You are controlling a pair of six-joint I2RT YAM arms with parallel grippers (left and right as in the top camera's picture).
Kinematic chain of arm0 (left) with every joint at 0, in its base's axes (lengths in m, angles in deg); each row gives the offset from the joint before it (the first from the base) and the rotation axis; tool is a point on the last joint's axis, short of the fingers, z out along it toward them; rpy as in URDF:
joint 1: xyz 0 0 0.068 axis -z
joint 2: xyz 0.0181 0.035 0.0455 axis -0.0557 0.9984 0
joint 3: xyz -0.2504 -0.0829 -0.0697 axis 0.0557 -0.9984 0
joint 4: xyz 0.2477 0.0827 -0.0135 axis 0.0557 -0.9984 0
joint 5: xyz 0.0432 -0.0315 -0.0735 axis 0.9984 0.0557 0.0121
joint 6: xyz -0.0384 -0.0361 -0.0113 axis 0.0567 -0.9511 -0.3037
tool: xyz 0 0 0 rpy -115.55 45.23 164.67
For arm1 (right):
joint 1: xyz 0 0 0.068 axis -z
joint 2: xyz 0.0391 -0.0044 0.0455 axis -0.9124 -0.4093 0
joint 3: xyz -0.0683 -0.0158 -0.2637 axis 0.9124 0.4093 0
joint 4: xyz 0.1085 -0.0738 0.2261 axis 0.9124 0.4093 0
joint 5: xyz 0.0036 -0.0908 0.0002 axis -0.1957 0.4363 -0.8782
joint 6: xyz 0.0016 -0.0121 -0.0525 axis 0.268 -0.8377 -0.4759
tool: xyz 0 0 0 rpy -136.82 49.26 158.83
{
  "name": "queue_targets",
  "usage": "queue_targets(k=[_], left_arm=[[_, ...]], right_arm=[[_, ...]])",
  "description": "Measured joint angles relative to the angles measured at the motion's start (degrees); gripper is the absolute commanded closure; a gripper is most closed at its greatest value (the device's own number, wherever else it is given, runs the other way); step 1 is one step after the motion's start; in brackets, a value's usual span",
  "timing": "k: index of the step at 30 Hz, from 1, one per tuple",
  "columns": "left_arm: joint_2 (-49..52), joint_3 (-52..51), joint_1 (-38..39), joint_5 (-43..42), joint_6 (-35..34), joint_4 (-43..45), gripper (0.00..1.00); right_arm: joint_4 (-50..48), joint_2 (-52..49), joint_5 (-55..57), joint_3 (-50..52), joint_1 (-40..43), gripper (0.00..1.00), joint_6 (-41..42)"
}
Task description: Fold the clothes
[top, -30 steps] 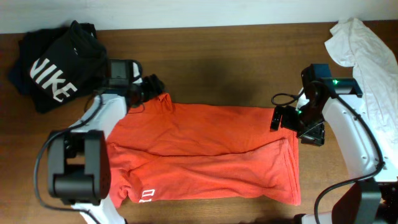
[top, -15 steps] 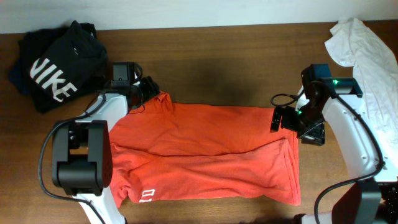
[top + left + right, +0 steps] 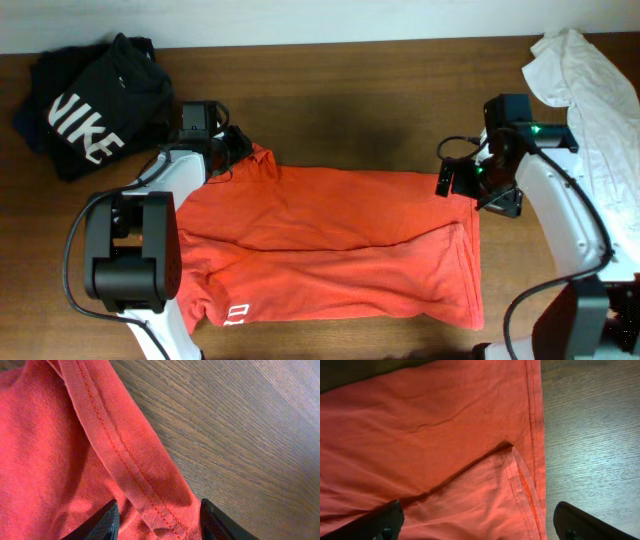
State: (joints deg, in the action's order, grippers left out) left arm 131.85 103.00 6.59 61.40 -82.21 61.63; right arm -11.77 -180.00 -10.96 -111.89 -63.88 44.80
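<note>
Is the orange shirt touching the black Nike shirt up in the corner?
Apart. The overhead view shows a strip of bare table between the red-orange T-shirt and the black shirt.

I read NIKE in white on the black shirt point(image 3: 88, 108), far left. White print point(image 3: 233, 316) on the red T-shirt point(image 3: 330, 240), near left: illegible.

Red-orange T-shirt point(image 3: 330, 245) spread flat mid-table, folded lengthwise, wrinkled.
</note>
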Motion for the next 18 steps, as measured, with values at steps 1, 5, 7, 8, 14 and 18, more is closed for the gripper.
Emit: queue_targets(k=[1, 5, 7, 8, 14, 18], left_arm=[[0.0, 0.0, 0.0, 0.0, -0.1, 0.0, 0.49], [0.1, 0.0, 0.0, 0.0, -0.5, 0.8, 0.56], [0.2, 0.0, 0.0, 0.0, -0.5, 0.8, 0.68], [0.2, 0.0, 0.0, 0.0, -0.5, 0.9, 0.72], [1.4, 0.0, 0.0, 0.0, -0.9, 2.0, 1.00], [1.7, 0.1, 0.0, 0.0, -0.3, 2.2, 1.00]], right_arm=[[0.0, -0.5, 0.0, 0.0, 0.0, 0.01, 0.0], [0.0, -1.0, 0.0, 0.0, 0.0, 0.01, 0.0], [0.0, -1.0, 0.0, 0.0, 0.0, 0.01, 0.0], [0.0, -1.0, 0.0, 0.0, 0.0, 0.01, 0.0], [0.0, -1.0, 0.1, 0.0, 0.0, 0.01, 0.0], [-2.0, -1.0, 1.6, 0.0, 0.0, 0.01, 0.0]])
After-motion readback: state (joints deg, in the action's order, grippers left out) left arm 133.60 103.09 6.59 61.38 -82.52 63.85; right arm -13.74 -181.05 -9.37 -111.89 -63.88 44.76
